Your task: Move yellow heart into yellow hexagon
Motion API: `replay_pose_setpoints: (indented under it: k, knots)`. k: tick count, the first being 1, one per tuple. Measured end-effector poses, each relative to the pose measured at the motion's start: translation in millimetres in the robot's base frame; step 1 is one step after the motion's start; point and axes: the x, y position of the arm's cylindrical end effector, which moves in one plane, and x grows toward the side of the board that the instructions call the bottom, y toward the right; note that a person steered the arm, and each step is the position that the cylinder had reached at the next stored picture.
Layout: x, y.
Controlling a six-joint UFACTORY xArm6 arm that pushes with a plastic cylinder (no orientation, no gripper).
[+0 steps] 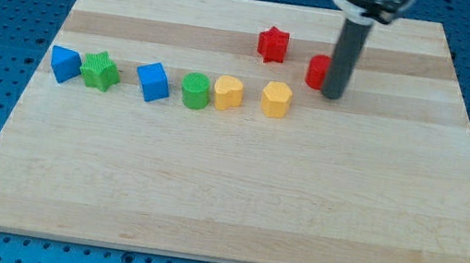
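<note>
The yellow heart (pixel 229 92) lies on the wooden board (pixel 233 206), left of the yellow hexagon (pixel 276 99), with a small gap between them. My tip (pixel 332 97) rests on the board to the right of the yellow hexagon and a little above it, not touching either yellow block. The dark rod stands just in front of a red block (pixel 317 71) and hides its right part, but I can make out that it is a cylinder.
A red star (pixel 272 44) lies above the yellow blocks. Left of the heart, in a row, lie a green round block (pixel 195 90), a blue cube (pixel 153 82), a green star (pixel 99 70) and a blue block (pixel 64 63).
</note>
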Motion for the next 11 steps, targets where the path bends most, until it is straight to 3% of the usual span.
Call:
replay_pose_setpoints:
  k: [1,3,5,6,7,8,11]
  knots:
    - [-32.2,-33.9]
    - [-1.7,-55.9]
    - [3.4,-140.8]
    - [22.1,-155.1]
    - [60.1,-155.2]
    - [70.7,-155.2]
    - [65.0,-128.7]
